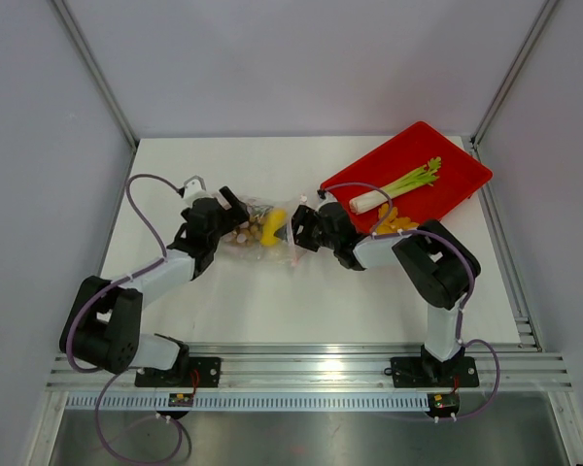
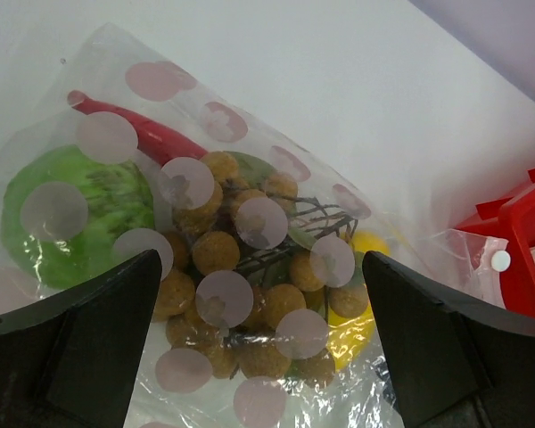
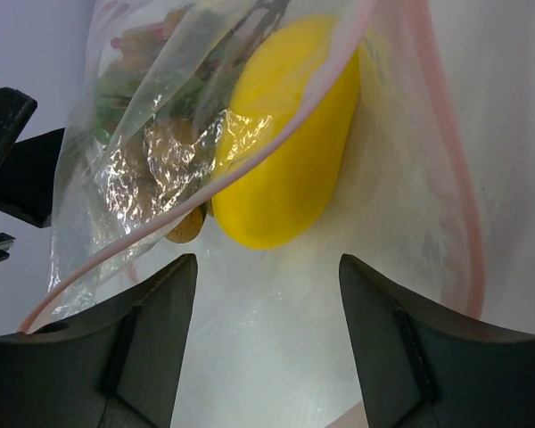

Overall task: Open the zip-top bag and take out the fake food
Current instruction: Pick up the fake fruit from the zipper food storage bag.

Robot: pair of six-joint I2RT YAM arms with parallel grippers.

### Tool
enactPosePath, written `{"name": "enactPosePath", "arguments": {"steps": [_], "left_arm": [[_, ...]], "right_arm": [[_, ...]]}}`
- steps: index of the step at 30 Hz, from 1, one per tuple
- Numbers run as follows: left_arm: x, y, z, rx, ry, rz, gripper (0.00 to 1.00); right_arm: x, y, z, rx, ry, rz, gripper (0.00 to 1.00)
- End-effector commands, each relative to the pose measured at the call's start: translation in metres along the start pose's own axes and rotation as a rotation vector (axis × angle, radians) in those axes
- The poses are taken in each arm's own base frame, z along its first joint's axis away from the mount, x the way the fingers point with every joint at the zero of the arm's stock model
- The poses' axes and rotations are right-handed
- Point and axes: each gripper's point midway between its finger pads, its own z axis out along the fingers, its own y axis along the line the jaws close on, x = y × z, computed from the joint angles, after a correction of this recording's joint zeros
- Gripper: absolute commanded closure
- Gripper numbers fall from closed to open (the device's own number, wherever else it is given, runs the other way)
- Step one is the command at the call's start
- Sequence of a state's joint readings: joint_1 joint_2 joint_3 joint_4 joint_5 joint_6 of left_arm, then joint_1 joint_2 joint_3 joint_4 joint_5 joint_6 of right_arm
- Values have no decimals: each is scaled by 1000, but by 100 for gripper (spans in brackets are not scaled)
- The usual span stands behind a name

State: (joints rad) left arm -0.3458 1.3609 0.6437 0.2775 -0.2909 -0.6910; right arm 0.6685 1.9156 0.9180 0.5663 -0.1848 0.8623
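Observation:
The zip-top bag (image 1: 254, 236) lies on the white table between my two grippers, its pink zip strip (image 3: 459, 223) parted at the mouth. Inside it are a yellow piece (image 3: 285, 143), a cluster of tan balls (image 2: 241, 285), a green round fruit (image 2: 71, 214) and a red piece (image 2: 152, 134). My left gripper (image 2: 259, 357) is open, its fingers straddling the bag's closed end over the tan balls. My right gripper (image 3: 267, 330) is open at the bag's mouth, just short of the yellow piece, with only clear film beneath it. A green celery stalk (image 1: 408, 182) and orange pieces (image 1: 394, 221) lie in the red tray.
The red tray (image 1: 447, 160) sits at the back right, close behind my right arm; its corner (image 2: 517, 241) shows in the left wrist view. Grey walls and metal posts bound the table on three sides.

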Motion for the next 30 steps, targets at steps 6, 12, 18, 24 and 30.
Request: {"name": "enactPosePath", "arguments": {"steps": [6, 12, 18, 24, 30], "left_arm": [[-10, -17, 19, -7, 26, 77, 2], [5, -16, 30, -28, 113, 111, 2], [19, -20, 36, 10, 188, 98, 3], [30, -24, 38, 41, 230, 92, 4], [37, -30, 39, 80, 262, 84, 5]], "right_arm": [[-12, 19, 18, -54, -31, -18, 21], [-12, 16, 25, -45, -15, -30, 18], [-10, 20, 29, -63, -1, -27, 17], [-6, 17, 34, -64, 13, -16, 16], [-3, 14, 38, -63, 29, -14, 15]]}}
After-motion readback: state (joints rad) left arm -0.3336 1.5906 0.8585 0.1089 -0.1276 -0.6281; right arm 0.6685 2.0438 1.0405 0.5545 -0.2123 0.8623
